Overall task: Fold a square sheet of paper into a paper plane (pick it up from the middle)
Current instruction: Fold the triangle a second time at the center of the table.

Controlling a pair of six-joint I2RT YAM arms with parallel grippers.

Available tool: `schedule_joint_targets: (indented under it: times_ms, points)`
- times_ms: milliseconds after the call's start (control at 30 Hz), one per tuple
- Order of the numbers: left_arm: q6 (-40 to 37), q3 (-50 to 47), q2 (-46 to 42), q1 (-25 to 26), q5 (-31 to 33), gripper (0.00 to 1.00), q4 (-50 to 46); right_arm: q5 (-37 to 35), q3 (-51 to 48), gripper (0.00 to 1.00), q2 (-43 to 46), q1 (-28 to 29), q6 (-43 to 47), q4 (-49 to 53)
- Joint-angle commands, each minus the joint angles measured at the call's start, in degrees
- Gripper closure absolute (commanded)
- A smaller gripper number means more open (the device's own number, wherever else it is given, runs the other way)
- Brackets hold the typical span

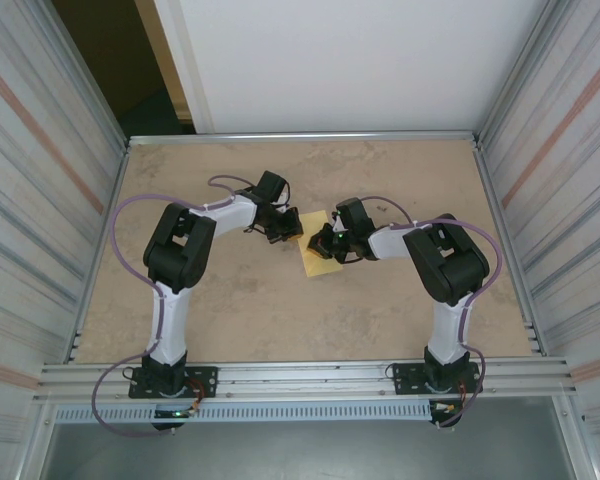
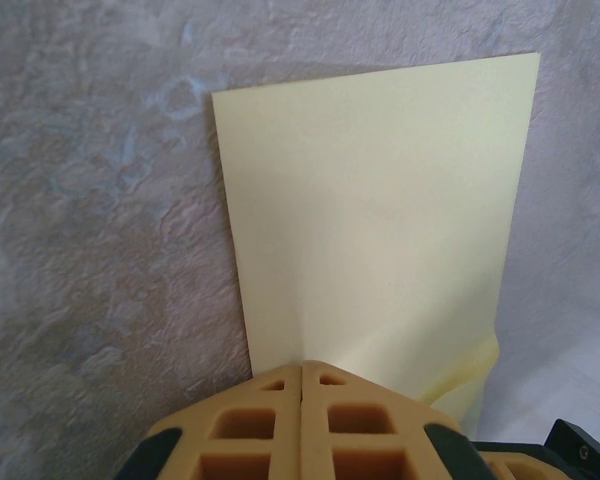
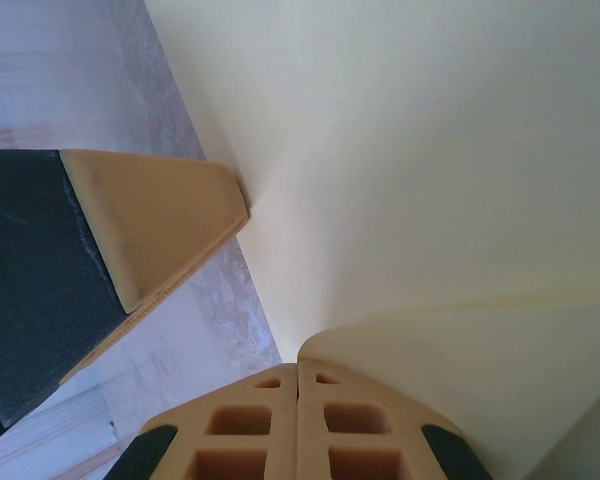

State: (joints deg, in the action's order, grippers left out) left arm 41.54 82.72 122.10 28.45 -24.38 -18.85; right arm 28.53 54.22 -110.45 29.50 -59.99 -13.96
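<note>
- Two hazards: right jaws, clamped on a raised flap of the square sheet of paper [image 3: 430,150], may crumple it if pulled.
- Left jaws, together at the sheet's edge, grip uncertain; sheet ahead of them on the worktop [image 2: 90,260] may slide, skewing the crease.

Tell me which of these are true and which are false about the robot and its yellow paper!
1. The paper is pale yellow. True.
2. The paper lies at the left edge of the table. False: it lies near the middle, between the left arm and the right arm.
3. Both arms' jaws are shut. True.
4. The paper is already a pointed plane. False: the left wrist view shows a flat shape with straight edges and square corners.
5. The table is bright green. False: it is beige with a stone-like pattern.
</note>
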Motion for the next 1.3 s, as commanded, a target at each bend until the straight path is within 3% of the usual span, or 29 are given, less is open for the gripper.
schedule_joint_targets:
  times_ms: [0,1267]
  points:
    - [-1.16,0.01,2.42,-0.17,0.19,0.93,-2.77,0.64,0.85,1.0,-1.08,-0.33,-1.18,-1.2]
    - [-1.11,-0.49,2.21,-0.15,0.05,0.93,-2.59,-1.34,0.85,1.0,-1.8,-0.66,-2.06,-0.92]
